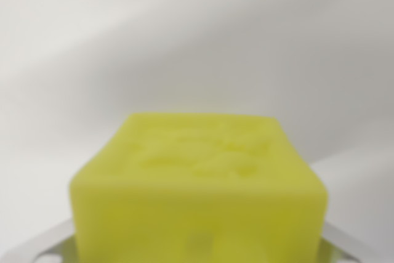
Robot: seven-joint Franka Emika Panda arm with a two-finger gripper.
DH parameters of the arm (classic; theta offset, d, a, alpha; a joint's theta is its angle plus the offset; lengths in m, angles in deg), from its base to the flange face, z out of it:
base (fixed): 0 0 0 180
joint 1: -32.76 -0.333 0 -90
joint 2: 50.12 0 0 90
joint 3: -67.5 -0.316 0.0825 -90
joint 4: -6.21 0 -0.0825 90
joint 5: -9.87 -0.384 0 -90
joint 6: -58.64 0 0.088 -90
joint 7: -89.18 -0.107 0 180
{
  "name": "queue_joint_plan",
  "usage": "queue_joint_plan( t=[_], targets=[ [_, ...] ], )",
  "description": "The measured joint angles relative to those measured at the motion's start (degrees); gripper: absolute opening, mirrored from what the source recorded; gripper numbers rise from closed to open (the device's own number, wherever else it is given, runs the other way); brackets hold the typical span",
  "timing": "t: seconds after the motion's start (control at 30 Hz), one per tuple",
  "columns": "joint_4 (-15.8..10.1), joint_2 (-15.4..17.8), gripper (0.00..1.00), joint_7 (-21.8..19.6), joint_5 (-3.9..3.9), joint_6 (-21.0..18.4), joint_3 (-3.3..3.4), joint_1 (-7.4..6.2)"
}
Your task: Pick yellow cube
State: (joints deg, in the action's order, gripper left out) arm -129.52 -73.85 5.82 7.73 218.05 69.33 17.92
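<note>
The yellow cube (200,183) fills the lower middle of the wrist view, very close and blurred, with a faint raised pattern on its top face. It sits between the two metal fingers of my gripper (197,247). One finger (40,246) shows at the wrist view's left and the other at the right, each pressed against a side of the cube. The gripper is shut on the cube. The cube's underside and the fingertips are hidden below the frame edge.
Behind the cube there is only a plain, blurred white surface (197,41) with soft grey shading. No other objects or edges show.
</note>
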Motion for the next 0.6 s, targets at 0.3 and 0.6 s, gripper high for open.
queue_joint_plan(
  t=[0.3,0.6],
  targets=[
    [-0.7,3.4,0.00,-0.4,0.50,-2.8,-0.01,0.09],
    [-1.1,6.8,0.00,-0.7,0.90,-5.7,-0.02,0.17]
  ],
)
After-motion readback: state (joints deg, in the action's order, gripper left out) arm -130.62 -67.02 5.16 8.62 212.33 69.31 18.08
